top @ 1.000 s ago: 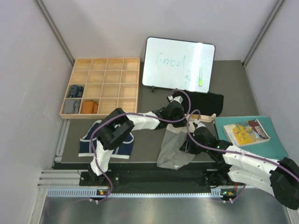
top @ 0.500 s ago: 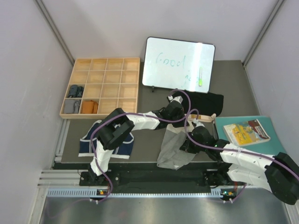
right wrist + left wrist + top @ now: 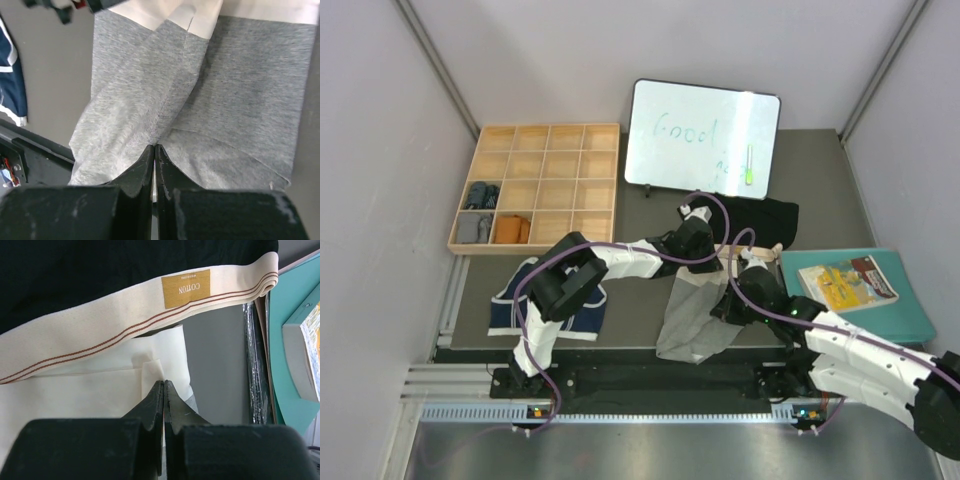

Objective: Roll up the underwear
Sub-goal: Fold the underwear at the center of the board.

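Note:
The grey underwear (image 3: 692,318) lies crumpled at the table's front centre, its cream waistband (image 3: 90,385) at the far end. My left gripper (image 3: 164,382) is shut on a fold of that waistband. My right gripper (image 3: 154,146) is shut on a pinch of the grey cloth (image 3: 240,100) near the middle. In the top view the left gripper (image 3: 703,262) and right gripper (image 3: 725,300) are close together over it. The black underwear (image 3: 760,215) with its beige waistband (image 3: 125,325) lies just behind. The navy underwear (image 3: 550,300) lies flat at the left.
A wooden compartment tray (image 3: 535,130) sits at the back left with small items in its left cells. A whiteboard (image 3: 702,135) stands at the back. A teal folder (image 3: 910,320) carrying a book (image 3: 848,282) lies at the right, close to the black underwear.
My right gripper has closed onto the grey cloth and its arm has shifted slightly. The left gripper has stayed shut in place on the waistband.

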Controlling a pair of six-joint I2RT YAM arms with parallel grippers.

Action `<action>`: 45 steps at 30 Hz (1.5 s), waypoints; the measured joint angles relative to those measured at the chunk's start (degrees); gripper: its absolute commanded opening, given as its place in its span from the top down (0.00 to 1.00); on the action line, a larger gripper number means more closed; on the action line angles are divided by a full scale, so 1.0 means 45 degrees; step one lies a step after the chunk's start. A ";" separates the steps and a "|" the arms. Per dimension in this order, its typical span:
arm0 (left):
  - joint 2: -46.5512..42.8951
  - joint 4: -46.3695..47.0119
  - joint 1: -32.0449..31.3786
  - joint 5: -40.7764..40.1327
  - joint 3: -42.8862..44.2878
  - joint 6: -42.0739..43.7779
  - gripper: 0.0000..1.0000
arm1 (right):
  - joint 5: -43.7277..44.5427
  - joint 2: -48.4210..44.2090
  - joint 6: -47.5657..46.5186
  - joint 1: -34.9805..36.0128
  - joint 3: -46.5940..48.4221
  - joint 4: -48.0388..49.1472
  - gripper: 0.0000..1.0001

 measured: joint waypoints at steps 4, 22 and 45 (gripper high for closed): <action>0.0000 -0.0170 -0.0121 -0.0185 0.0126 0.0136 1.00 | 0.0379 -0.0777 0.0005 0.0005 0.0044 -0.0957 1.00; 0.0146 -0.0423 -0.0544 -0.0952 0.0894 0.0131 1.00 | 0.1078 -0.1321 -0.0976 -0.1583 0.0525 -0.4255 1.00; 0.0976 -0.0573 -0.0602 -0.0840 0.1593 0.0102 0.61 | 0.1787 -0.0729 -0.0928 -0.1598 0.0874 -0.4925 0.73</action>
